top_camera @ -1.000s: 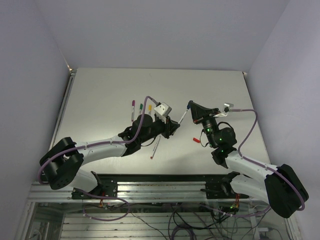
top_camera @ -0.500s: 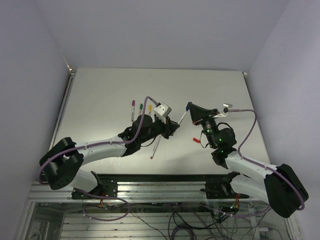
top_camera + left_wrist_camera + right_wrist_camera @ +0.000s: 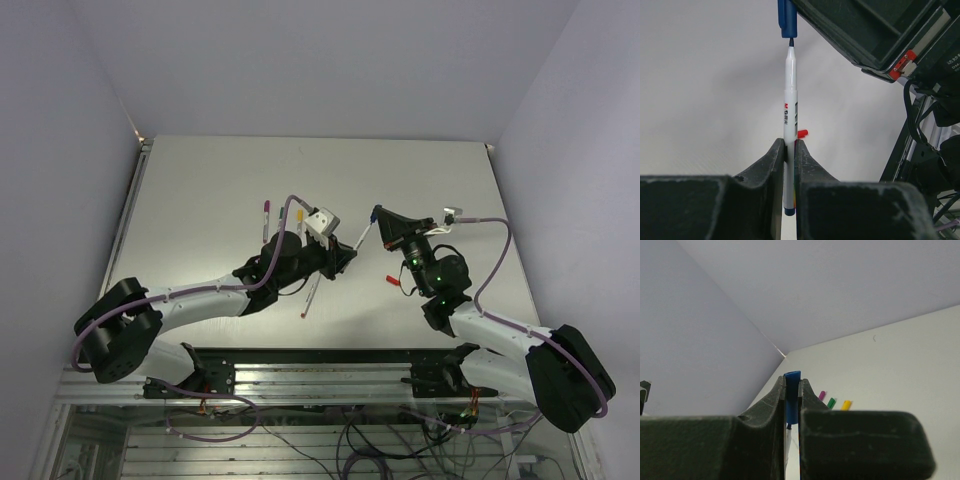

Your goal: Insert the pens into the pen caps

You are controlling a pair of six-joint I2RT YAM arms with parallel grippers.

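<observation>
My left gripper [image 3: 790, 142] is shut on a white pen [image 3: 790, 105] with a blue tip [image 3: 790, 44], held low on its barrel. My right gripper [image 3: 791, 380] is shut on the blue pen cap [image 3: 791, 390]. In the left wrist view the blue pen cap [image 3: 787, 20] sits straight in line with the pen, its mouth at the tip. From above, the left gripper [image 3: 347, 252] and right gripper [image 3: 377, 213] face each other over the table's middle, with the pen [image 3: 364, 236] between them.
Three pens with purple [image 3: 266, 206], green [image 3: 283, 213] and yellow [image 3: 299, 215] ends lie side by side behind the left arm. A pen with a red tip [image 3: 310, 295] lies in front of it. A red cap [image 3: 393, 281] rests beside the right arm.
Both wrists have shifted very slightly, the left one a little leftward. The pen and the cap stay lined up, and both grips are unchanged.
</observation>
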